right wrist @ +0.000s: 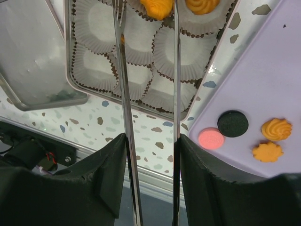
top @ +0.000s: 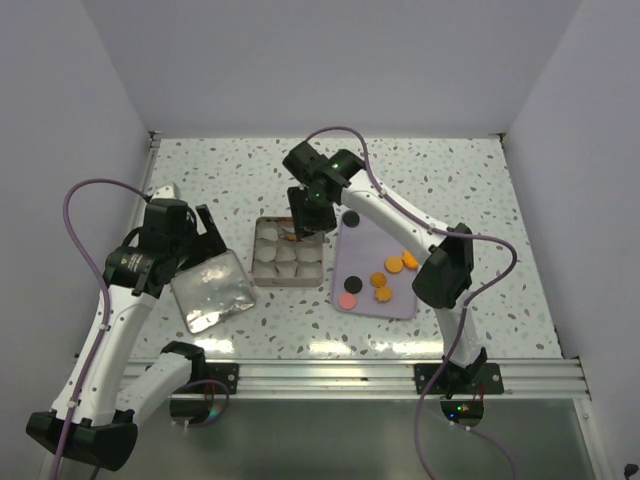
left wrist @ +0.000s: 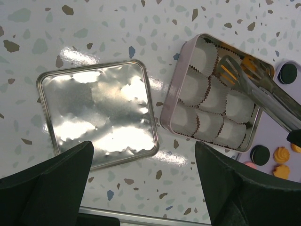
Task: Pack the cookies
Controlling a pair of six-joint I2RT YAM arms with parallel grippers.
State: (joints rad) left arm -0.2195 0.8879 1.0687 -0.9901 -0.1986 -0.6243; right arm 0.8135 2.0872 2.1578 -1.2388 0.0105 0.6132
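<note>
Right wrist view: right end effector (right wrist: 150,160) pinches tongs (right wrist: 123,94) parted over cookies (right wrist: 157,7) at the tin's (right wrist: 69,66) rim ahead; left end effector (left wrist: 143,150) spread.

Plain pale grey walls (top: 330,60) boxed in a glossy white speckled tabletop (top: 440,170); a silver aluminium rail (top: 330,378) ran along its near edge.

Over tin's (left wrist: 165,113) far row tongs (left wrist: 254,87) block entry; lid (left wrist: 96,117) just L; near cups (left wrist: 207,125) free above.
</note>
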